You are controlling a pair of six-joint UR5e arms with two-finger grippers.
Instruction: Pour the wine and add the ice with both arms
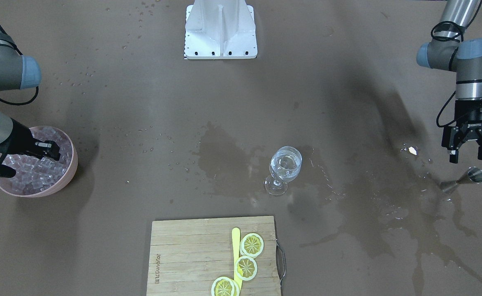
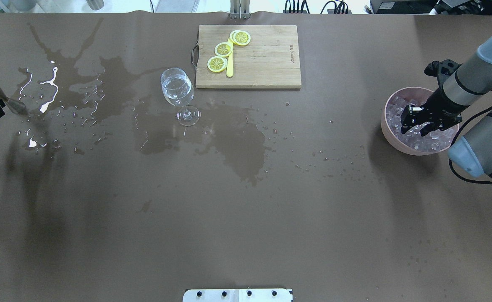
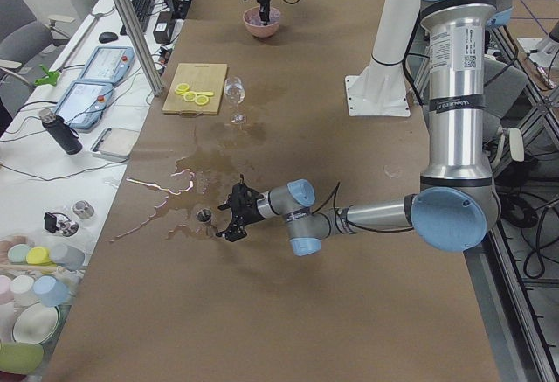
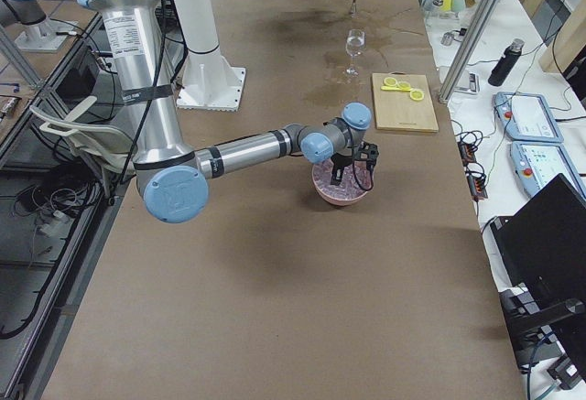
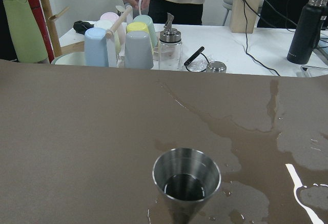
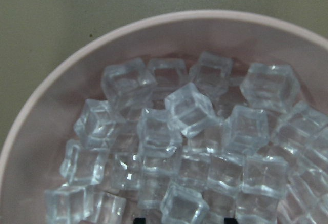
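1 R pincer (image 2: pixel 416 125) tip-down in ice (image 2: pixel 428 142)

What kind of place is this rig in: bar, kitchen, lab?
Most likely a robotics lab: a brown-covered table with a bolted white mounting post, teach pendants and a laptop on the side bench.

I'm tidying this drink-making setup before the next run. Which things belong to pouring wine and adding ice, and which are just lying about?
In the job: wine glass, wine in it, ice, pink bowl, steel jigger, left end effector (open, by the jigger), right end effector (open, at the ice).

Lying about: cutting board, lemon slices, yellow stick, white mounting post, spilled puddles.
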